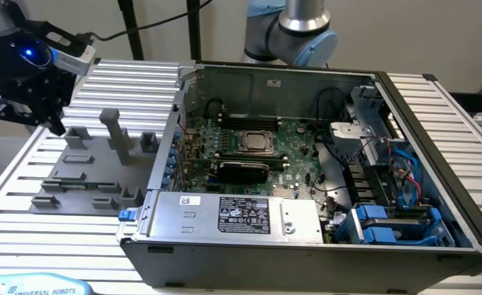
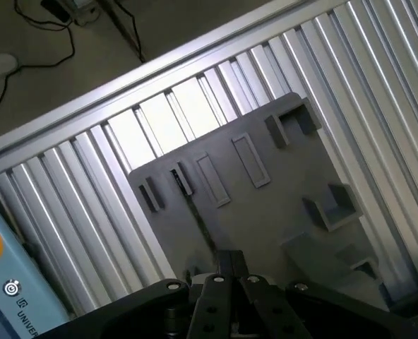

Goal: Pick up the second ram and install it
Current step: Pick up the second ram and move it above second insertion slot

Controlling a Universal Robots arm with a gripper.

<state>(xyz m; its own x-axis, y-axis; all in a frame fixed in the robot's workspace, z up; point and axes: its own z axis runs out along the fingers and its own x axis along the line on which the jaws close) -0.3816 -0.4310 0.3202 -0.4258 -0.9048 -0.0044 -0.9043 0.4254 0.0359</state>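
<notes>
My gripper (image 1: 56, 126) hangs over the far corner of the grey fixture plate (image 1: 93, 175) on the exterior view's left, beside the open computer case (image 1: 306, 246). In the wrist view the gripper (image 2: 230, 272) has its fingers together, shut, with nothing visibly between them. On the plate, a thin dark strip (image 2: 195, 215) runs edge-on from a small bracket (image 2: 181, 180) towards the fingertips. It may be the second ram, but I cannot tell for sure. Inside the case lies the green motherboard (image 1: 249, 160), with dark memory slots (image 1: 245, 118) behind the CPU socket (image 1: 255, 142).
Grey blocks and a tall post (image 1: 113, 138) stand on the fixture plate. The ribbed aluminium table (image 1: 134, 77) surrounds plate and case. A silver power supply (image 1: 233, 215) and blue drive bays (image 1: 388, 224) fill the case's near side. A teach pendant (image 2: 4, 282) lies at the table edge.
</notes>
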